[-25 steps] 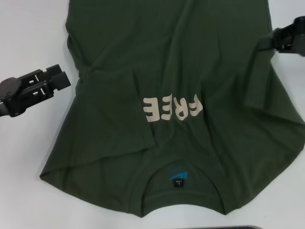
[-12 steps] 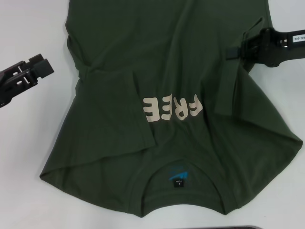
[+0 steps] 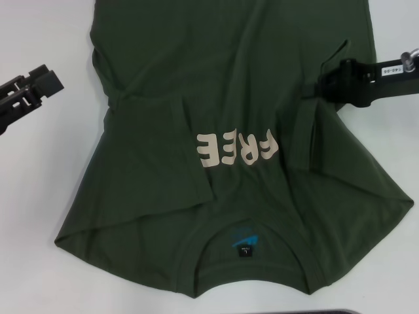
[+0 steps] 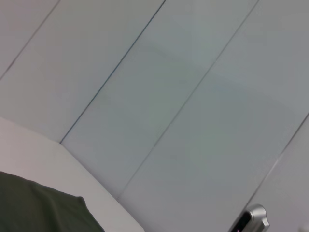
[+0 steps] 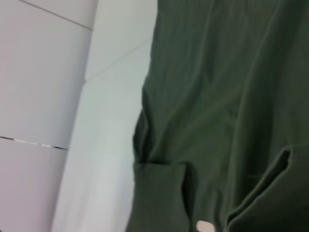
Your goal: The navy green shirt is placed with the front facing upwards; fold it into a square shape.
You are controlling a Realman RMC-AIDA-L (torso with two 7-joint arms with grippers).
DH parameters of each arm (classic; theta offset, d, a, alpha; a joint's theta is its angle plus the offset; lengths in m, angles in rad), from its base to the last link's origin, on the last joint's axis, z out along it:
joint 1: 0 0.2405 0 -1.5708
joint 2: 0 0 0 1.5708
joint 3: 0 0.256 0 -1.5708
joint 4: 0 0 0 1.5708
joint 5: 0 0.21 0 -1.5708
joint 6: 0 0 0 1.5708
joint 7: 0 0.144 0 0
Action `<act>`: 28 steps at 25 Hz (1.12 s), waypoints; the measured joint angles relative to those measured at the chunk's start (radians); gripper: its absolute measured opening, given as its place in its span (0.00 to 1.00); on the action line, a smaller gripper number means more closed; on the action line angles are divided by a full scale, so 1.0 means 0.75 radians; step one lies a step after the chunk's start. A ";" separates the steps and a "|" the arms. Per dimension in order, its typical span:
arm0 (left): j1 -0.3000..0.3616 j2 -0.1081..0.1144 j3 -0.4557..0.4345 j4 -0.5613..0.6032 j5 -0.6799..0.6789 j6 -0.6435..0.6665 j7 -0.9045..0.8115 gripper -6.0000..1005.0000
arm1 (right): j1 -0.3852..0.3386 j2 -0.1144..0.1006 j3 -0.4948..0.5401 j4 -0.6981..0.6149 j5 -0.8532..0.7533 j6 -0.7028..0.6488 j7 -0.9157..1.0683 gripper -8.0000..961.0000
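The navy green shirt (image 3: 229, 65) lies front up on the white table, its collar toward me, with the cream letters "FREE" (image 3: 237, 148) and the blue neck label (image 3: 243, 243) showing. Its left sleeve (image 3: 163, 150) lies folded inward over the chest. My right gripper (image 3: 315, 88) is shut on the right sleeve (image 3: 306, 134) and holds it over the shirt's body beside the letters. My left gripper (image 3: 40, 82) is open and empty, off the shirt at the left edge. The shirt also shows in the left wrist view (image 4: 38, 208) and in the right wrist view (image 5: 222, 96).
The white table (image 3: 39, 196) lies bare on both sides of the shirt. A dark object (image 3: 334, 312) sits at the near edge. The left wrist view shows grey wall panels (image 4: 183, 96) behind the table.
My right gripper has moved inward over the shirt, dragging the right sleeve toward the letters. My left gripper has drawn back to the left, away from the shirt.
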 joint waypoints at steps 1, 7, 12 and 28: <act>0.002 0.000 0.000 0.000 -0.004 -0.002 0.000 0.59 | 0.002 0.000 -0.017 0.004 0.000 0.015 -0.001 0.03; 0.021 0.000 0.000 0.000 -0.012 -0.007 0.000 0.59 | 0.005 0.007 -0.031 0.005 0.003 0.054 -0.003 0.06; 0.028 0.000 0.000 0.000 -0.025 -0.012 0.000 0.59 | 0.004 0.007 -0.031 -0.001 0.004 0.055 -0.027 0.34; 0.045 0.011 0.000 0.000 -0.062 -0.012 -0.034 0.60 | -0.042 -0.110 -0.064 -0.076 0.110 -0.106 -0.076 0.80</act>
